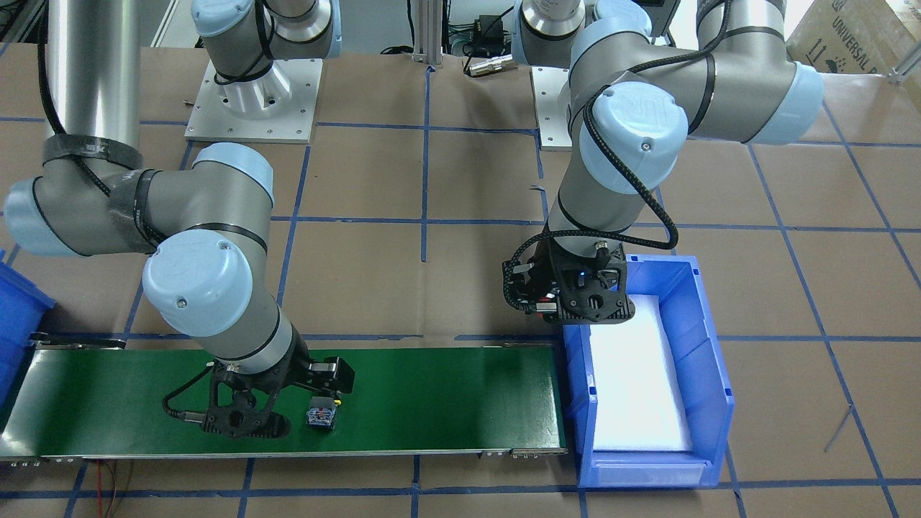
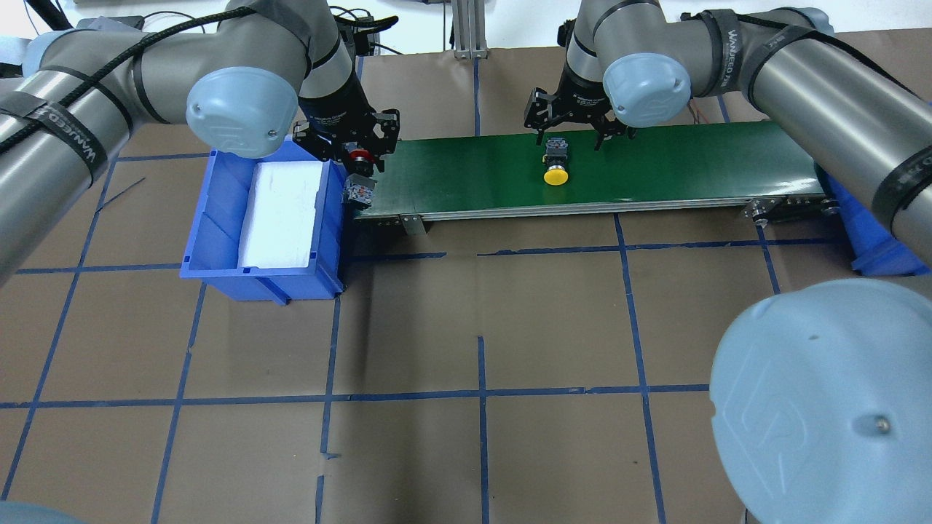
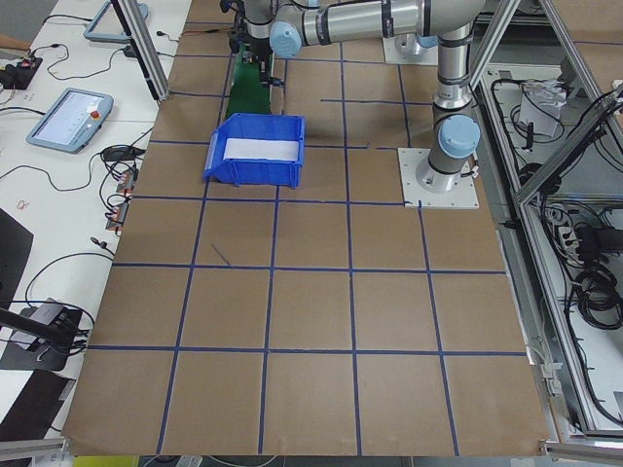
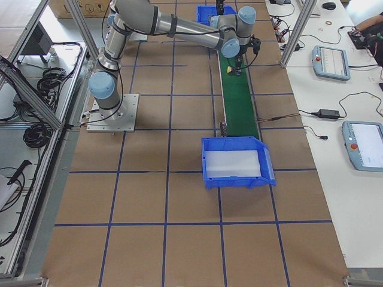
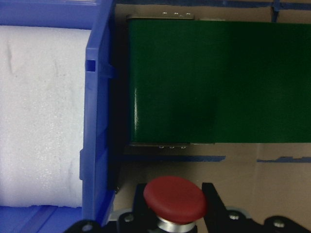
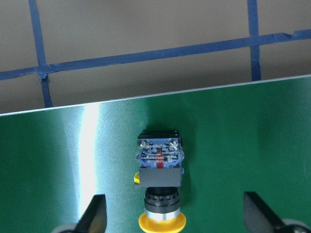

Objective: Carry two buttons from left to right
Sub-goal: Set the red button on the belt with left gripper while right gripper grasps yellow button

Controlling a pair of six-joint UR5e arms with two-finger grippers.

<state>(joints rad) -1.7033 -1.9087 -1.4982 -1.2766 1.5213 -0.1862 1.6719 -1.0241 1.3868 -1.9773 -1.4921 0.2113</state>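
The yellow button [image 2: 555, 175] lies on its side on the green conveyor belt [image 2: 670, 164]. Its grey contact block points away from the robot. My right gripper [image 2: 568, 142] is open and hovers over it. In the right wrist view the fingers [image 6: 95, 216] stand wide on either side of the yellow button [image 6: 160, 194] without touching it. My left gripper [image 2: 353, 164] is shut on the red button [image 2: 357, 154] and holds it in the air by the belt's left end, beside the blue bin. The left wrist view shows the red button's cap [image 5: 175, 198] between the fingers [image 5: 212, 201].
The blue bin [image 2: 218, 211], lined with white foam [image 2: 280, 211], stands against the belt's left end. A second blue bin [image 2: 874, 240] sits at the belt's right end. Brown paper with blue tape lines [image 2: 480, 393] covers the table.
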